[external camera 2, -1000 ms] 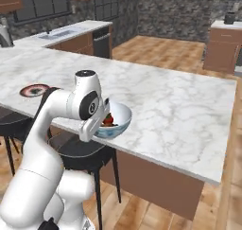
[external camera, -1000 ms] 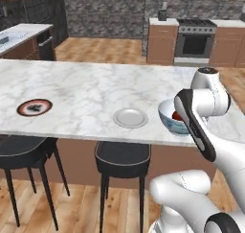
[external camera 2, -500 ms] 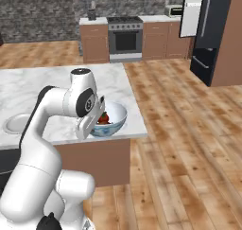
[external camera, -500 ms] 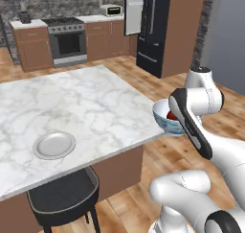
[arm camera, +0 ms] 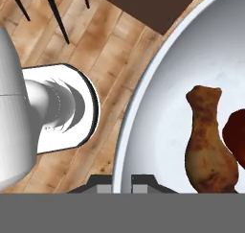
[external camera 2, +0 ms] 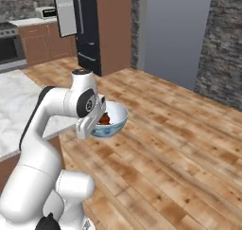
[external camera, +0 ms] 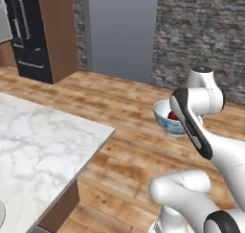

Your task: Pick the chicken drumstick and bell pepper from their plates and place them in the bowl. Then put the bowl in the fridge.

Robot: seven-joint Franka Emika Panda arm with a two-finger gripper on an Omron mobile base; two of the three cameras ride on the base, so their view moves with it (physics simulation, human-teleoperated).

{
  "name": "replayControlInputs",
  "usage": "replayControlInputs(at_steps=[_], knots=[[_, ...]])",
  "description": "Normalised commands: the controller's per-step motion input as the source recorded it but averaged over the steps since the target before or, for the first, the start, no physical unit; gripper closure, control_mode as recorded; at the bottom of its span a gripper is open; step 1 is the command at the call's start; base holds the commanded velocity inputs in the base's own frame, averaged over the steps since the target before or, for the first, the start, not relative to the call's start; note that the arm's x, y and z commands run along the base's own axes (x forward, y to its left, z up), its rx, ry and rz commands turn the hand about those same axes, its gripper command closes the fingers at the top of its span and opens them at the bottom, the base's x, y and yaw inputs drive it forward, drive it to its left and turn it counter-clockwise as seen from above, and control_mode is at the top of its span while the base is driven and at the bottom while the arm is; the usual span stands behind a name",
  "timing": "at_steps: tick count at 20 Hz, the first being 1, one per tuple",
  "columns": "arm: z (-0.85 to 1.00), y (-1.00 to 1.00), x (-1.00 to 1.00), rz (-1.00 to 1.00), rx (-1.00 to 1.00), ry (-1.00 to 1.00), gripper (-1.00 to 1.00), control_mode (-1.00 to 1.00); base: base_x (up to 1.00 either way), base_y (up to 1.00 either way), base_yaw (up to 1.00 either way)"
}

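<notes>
Arm folded up, elbow bent, wrist turned down. Gripper (arm camera: 123, 179) clamped on the bowl (external camera 2: 112, 122) rim, holding it in mid-air.

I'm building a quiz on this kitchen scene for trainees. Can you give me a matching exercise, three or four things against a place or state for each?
Things:
1. chicken drumstick
2. bowl
3. fridge
4. gripper

Places or states:
A. stands far off, between brown wooden panels
B. lies inside the bowl beside the bell pepper
C. shut on the bowl's rim
D. carried in the air above the wooden floor

Pairs: 1-B, 2-D, 3-A, 4-C
</notes>
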Motion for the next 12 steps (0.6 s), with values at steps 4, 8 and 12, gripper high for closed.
replayControlInputs(at_steps=[4,8,12], knots=[[0.0,0.0,0.0,0.0,0.0,0.0,1.0,1.0,0.34,0.0,-0.56],[0.0,0.0,0.0,0.0,0.0,0.0,1.0,1.0,0.71,-0.04,-0.2],[0.0,0.0,0.0,0.0,0.0,0.0,1.0,1.0,0.89,-0.02,-0.02]])
